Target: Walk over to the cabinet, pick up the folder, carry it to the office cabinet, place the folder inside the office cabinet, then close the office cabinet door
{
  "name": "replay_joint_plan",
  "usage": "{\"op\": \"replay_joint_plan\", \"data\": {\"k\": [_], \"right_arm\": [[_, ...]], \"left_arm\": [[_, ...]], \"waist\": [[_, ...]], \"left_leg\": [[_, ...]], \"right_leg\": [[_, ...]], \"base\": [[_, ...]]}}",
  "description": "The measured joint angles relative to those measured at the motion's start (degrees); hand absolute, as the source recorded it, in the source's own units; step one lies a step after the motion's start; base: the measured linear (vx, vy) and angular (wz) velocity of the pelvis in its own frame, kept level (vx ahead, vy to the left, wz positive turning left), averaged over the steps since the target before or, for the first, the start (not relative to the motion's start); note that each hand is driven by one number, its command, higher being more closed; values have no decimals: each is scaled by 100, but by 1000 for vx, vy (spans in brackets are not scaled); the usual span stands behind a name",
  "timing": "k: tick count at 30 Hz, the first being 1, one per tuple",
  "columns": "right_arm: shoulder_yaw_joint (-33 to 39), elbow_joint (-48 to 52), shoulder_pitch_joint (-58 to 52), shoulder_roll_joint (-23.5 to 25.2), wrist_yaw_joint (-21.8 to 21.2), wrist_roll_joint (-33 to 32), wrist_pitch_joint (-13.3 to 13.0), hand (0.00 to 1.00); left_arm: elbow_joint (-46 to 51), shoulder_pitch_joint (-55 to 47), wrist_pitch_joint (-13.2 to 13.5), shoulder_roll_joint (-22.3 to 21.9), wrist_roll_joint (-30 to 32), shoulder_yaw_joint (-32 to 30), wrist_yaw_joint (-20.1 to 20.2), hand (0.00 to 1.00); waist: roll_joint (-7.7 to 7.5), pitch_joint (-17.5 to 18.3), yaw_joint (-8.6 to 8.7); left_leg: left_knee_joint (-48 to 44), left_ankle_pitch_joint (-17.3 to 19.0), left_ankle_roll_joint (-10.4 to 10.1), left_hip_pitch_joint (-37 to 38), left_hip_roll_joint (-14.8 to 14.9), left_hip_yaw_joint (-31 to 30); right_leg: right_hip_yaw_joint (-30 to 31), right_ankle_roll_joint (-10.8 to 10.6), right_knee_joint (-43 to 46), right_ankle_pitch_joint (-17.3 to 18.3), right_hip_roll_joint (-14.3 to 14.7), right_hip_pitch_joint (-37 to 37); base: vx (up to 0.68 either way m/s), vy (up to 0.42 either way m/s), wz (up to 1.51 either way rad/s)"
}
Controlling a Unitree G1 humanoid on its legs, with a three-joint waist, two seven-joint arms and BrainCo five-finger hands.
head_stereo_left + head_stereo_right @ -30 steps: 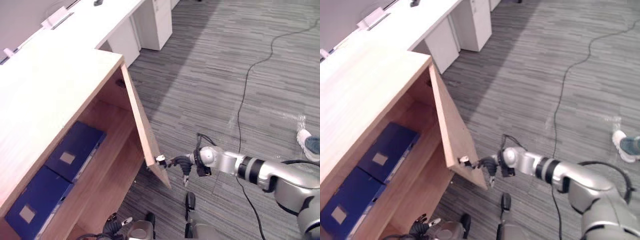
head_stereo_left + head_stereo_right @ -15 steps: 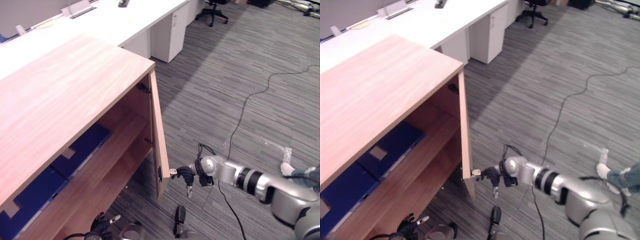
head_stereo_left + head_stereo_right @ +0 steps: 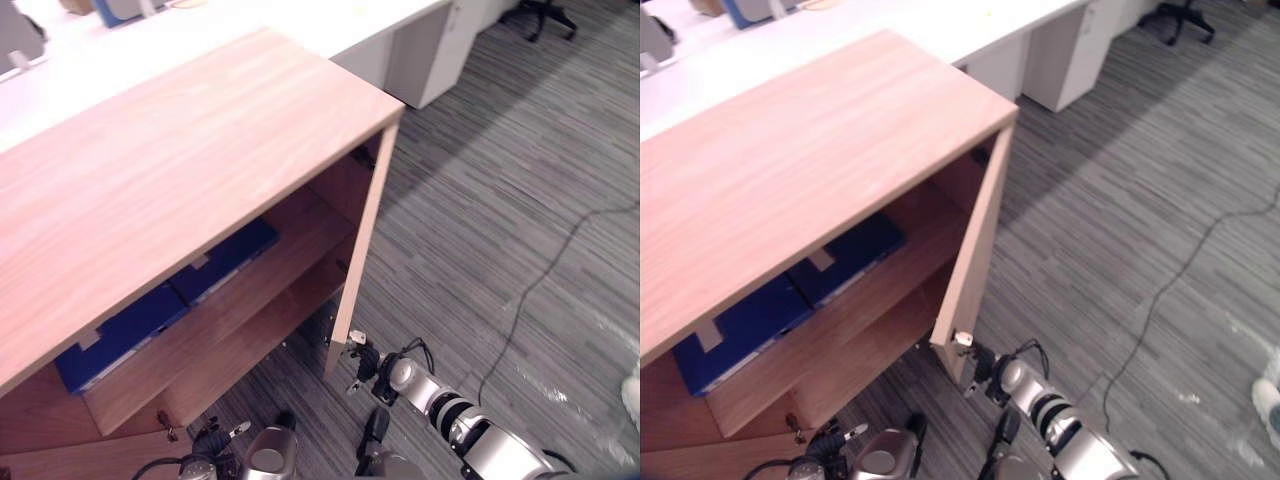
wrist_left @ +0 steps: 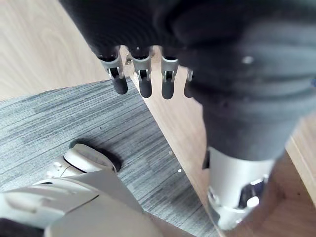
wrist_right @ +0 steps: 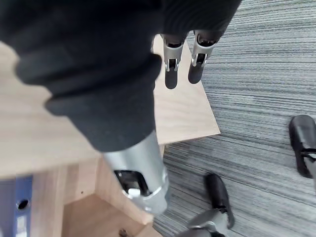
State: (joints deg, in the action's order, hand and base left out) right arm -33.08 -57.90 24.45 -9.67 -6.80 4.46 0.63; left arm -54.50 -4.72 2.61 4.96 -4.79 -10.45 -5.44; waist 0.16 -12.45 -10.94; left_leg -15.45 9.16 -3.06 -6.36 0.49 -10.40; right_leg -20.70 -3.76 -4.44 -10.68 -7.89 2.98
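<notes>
Over the last second our view has shifted and the door point(image 3: 975, 262) of the office cabinet point(image 3: 200, 150) has swung partway in. We judge the closing is underway but unfinished, since the cabinet's inside is open to view. Our right hand point(image 3: 364, 362) is at the door's lower free corner, fingers straight and holding nothing. The left hand point(image 4: 140, 81) hangs low before the cabinet, fingers relaxed and empty. A blue folder point(image 3: 225, 262) lies flat on the cabinet's upper shelf point(image 3: 300, 227) beside a second blue folder point(image 3: 120, 330), each dark with a pale label.
</notes>
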Motion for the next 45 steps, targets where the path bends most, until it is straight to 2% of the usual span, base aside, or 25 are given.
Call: {"op": "replay_joint_plan", "data": {"k": [6,9,11,12,14,16,17,18,19,21,23,26,29,30,31,33,34,35,36,37,38,39,40,42,45], "right_arm": [[806,-141,-122,254,413,-921,8,0],[1324,-161,-427,332,497,-999,17,0],[1848,-232,-741,396,524,-975,25,0],[2253,-344,-1017,449,542,-939,44,0],[2796,-402,-1485,434,636,-740,82,0],[3309,-512,-1858,479,743,-527,200,0],[3478,-539,-1965,513,789,-503,232,0],[3902,-602,-2122,635,891,-414,304,0],[4215,-606,-2209,687,958,-328,356,0],[4553,-528,-2441,690,1120,-246,444,0],[4734,-462,-2682,678,1168,-69,455,0],[4778,-455,-2707,763,1167,23,451,0],[4809,-414,-2688,799,1168,6,433,0],[4831,-408,-2687,814,1174,-18,427,0],[4938,-403,-2675,832,1191,-95,415,0],[4992,-402,-2637,854,1200,-124,415,0],[5023,-379,-2636,886,1203,-143,412,0],[5268,-359,-2649,958,1210,-271,371,0],[5439,-356,-2667,968,1211,-350,374,0],[5490,-230,-2739,977,1230,-425,363,0],[5580,-170,-2739,999,1232,-475,332,0],[5743,-148,-2746,1066,1237,-556,303,0],[5883,-166,-2704,1225,1240,-558,292,0],[5931,-165,-2679,1198,1233,-562,258,0],[5958,-175,-2684,1200,1241,-582,247,0]], "left_arm": [[38,-127,0,-8,-124,24,-70,0],[105,-144,-10,-11,-151,79,-80,0],[166,-138,-16,21,-142,145,-79,0],[202,-131,-29,55,-129,119,-82,0],[234,-109,-51,43,-83,8,-84,0],[235,-96,-92,-17,6,-149,-86,0],[234,-86,-107,-37,30,-223,-88,0],[231,-57,-115,-85,54,-404,-98,0],[213,-55,-137,-164,61,-583,-116,0],[235,-69,-166,-255,113,-766,-126,0],[344,-111,-160,-323,153,-814,-121,0],[344,-105,-152,-371,151,-929,-105,0],[339,-138,-165,-389,148,-1094,-102,0],[340,-167,-170,-395,141,-1160,-101,0],[340,-165,-173,-412,141,-1260,-101,0],[343,-163,-175,-431,142,-1397,-107,0],[337,-154,-176,-420,142,-1423,-110,0],[324,-53,-174,-402,149,-1462,-125,0],[321,-55,-173,-417,155,-1451,-144,0],[321,-104,-167,-460,182,-1393,-164,0],[322,-54,-160,-468,211,-1331,-172,0],[325,60,-112,-502,279,-1135,-177,0],[313,155,-103,-509,400,-991,-177,0],[291,113,-105,-529,484,-1000,-184,0],[141,111,-100,-495,895,-760,-187,0]], "waist": [[-10,85,12],[-16,88,70],[-57,108,177],[-143,156,254],[-216,206,329],[-203,259,504],[-208,261,527],[-252,249,425],[-170,258,380],[-128,313,479],[-147,454,501],[-146,483,498],[-138,471,520],[-141,473,529],[-133,468,558],[-145,461,566],[-159,456,594],[-258,379,678],[-176,422,725],[-37,511,816],[-31,530,896],[-49,513,960],[-232,499,934],[-219,509,876],[-228,526,902]], "left_leg": [[26,-44,51,170,-135,74],[37,-101,153,277,-229,-162],[69,-166,254,323,-287,-650],[100,-255,227,291,-387,-1032],[-1,-330,141,65,-593,-1599],[-208,-302,-48,-257,-751,-2177],[-301,-252,-104,-334,-778,-2305],[-452,-153,-250,-416,-730,-2333],[-618,-74,-315,-497,-613,-2329],[-723,-36,-257,-572,-354,-2123],[-447,-192,-505,-623,-57,-2063],[132,-577,-686,-662,214,-2041],[196,-788,-589,-686,300,-1927],[46,-834,-442,-823,417,-1515],[-195,-833,-126,-1034,586,-918],[-364,-787,151,-1190,873,-16],[-317,-769,146,-1195,943,364],[-1273,-618,162,-1470,997,989],[-2131,-540,214,-1591,1065,1499],[-2220,-369,155,-1548,1174,2103],[-2070,-362,168,-1537,1113,2222],[-1359,-371,226,-1381,852,2217],[-734,-681,328,-1201,464,2219],[-510,-813,400,-1098,343,2212],[717,-1434,437,-556,-14,2232]], "right_leg": [[10,42,440,113,-239,-45],[357,131,1344,421,-388,176],[1452,207,2177,956,-304,430],[2374,240,2524,1445,-36,499],[3674,249,2911,1993,388,576],[4418,104,2922,2241,526,459],[4439,72,2801,2344,529,382],[4279,-119,2547,2519,460,257],[4098,-159,2462,2539,549,216],[3674,-67,2458,2542,700,104],[3222,62,2400,2562,808,-38],[2784,168,2204,2510,839,-140],[2556,146,2223,2503,848,-231],[2489,165,2252,2524,849,-234],[2393,168,2283,2539,839,-225],[2356,155,2279,2544,802,-235],[2295,149,2227,2542,684,-251],[2152,103,2203,2530,439,-288],[2054,68,2181,2511,351,-410],[1911,27,2157,2503,363,-508],[1838,30,2162,2504,324,-501],[1766,76,2068,2477,249,-462],[1762,171,1822,2392,25,-534],[1759,138,1704,2354,-70,-653],[1759,127,1518,2349,-266,-720]], "base": [[127,127,14],[6,121,46],[-1,-44,108],[29,-211,149],[13,-279,169],[-20,-241,156],[13,-312,112],[18,-266,52],[-8,-300,53],[-72,-199,80],[-101,-168,99],[-51,-106,83],[-30,-76,45],[-20,-67,28],[-11,-51,26],[17,-38,18],[59,55,34],[91,155,49],[183,220,73],[151,146,83],[161,180,130],[69,204,150],[68,216,122],[-16,80,33],[-71,11,11]]}}
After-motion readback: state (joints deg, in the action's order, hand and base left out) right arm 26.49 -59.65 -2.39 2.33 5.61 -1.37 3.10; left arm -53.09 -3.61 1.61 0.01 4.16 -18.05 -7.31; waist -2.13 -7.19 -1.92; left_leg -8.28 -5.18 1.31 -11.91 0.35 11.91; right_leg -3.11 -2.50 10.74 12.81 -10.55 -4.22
